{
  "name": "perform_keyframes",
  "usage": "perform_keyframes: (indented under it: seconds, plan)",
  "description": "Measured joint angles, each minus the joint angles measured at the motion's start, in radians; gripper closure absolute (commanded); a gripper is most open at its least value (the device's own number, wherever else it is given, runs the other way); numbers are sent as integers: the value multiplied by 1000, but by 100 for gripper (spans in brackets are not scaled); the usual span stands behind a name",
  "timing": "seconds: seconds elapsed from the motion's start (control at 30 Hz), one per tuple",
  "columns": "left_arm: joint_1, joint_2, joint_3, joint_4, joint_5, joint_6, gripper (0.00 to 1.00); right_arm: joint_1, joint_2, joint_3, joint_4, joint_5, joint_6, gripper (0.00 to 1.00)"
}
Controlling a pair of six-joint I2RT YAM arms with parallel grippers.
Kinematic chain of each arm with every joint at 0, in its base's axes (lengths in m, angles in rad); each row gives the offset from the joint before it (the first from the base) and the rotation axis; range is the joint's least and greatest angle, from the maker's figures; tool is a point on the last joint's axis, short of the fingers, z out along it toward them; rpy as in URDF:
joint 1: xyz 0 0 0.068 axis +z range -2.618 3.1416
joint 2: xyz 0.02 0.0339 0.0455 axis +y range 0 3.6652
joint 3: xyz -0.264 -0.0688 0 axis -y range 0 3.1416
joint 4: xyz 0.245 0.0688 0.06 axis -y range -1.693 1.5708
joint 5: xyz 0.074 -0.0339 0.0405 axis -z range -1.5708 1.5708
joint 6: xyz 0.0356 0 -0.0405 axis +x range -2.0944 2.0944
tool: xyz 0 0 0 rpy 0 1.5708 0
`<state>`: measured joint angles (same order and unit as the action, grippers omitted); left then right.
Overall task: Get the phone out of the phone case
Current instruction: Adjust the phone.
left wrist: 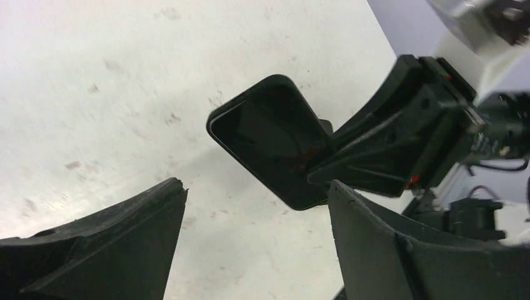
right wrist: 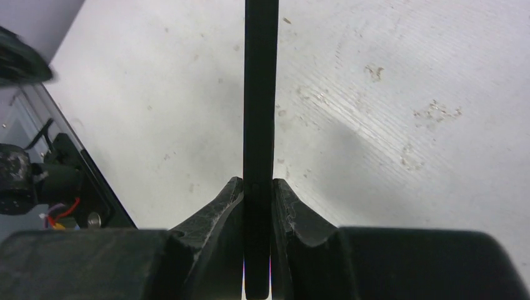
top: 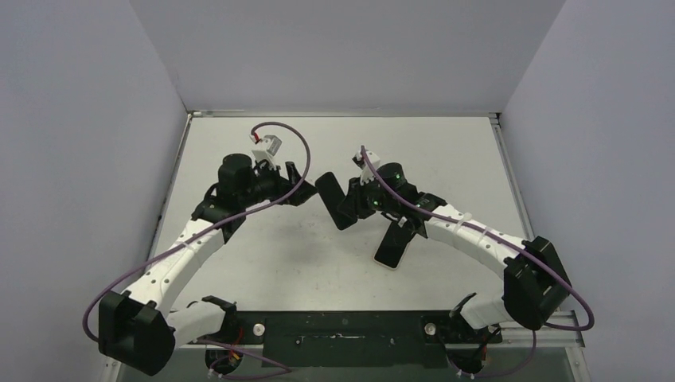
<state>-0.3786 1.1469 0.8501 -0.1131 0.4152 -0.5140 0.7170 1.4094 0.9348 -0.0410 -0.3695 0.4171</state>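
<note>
My right gripper (top: 351, 204) is shut on a thin black phone (top: 332, 199) and holds it off the table, tilted, by one end. The right wrist view shows the phone edge-on (right wrist: 260, 94), clamped between the fingers of the right gripper (right wrist: 257, 185). The left wrist view shows its glossy dark face (left wrist: 272, 134). My left gripper (top: 306, 185) is open and empty just left of the phone, with the phone's free end in front of the gap between the left fingers (left wrist: 256, 187). A second phone with a dark screen and a pale rim lies on the table under the right arm.
The white table (top: 263, 263) is walled by grey panels at the left, back and right. A black bar with the arm mounts (top: 342, 338) runs along the near edge. Purple cables loop over both arms.
</note>
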Motion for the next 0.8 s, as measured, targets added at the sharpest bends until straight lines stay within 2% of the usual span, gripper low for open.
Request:
perform_keyframes:
  seconds: [0.2,0.53,0.67,0.8]
  plan:
    - [0,-97,39,-31,20,397,18,-55,-9,68,-203,-76,-151,100]
    - [-54,-214,-19,-6,219,1039,15,-54,-9,259,-477,-181,-384,100]
    - [-62,-201,-19,-39,267,1189,15,-32,-9,284,-519,-195,-479,100]
    - [-72,-172,-19,-67,312,1243,15,33,-15,284,-567,-185,-594,100]
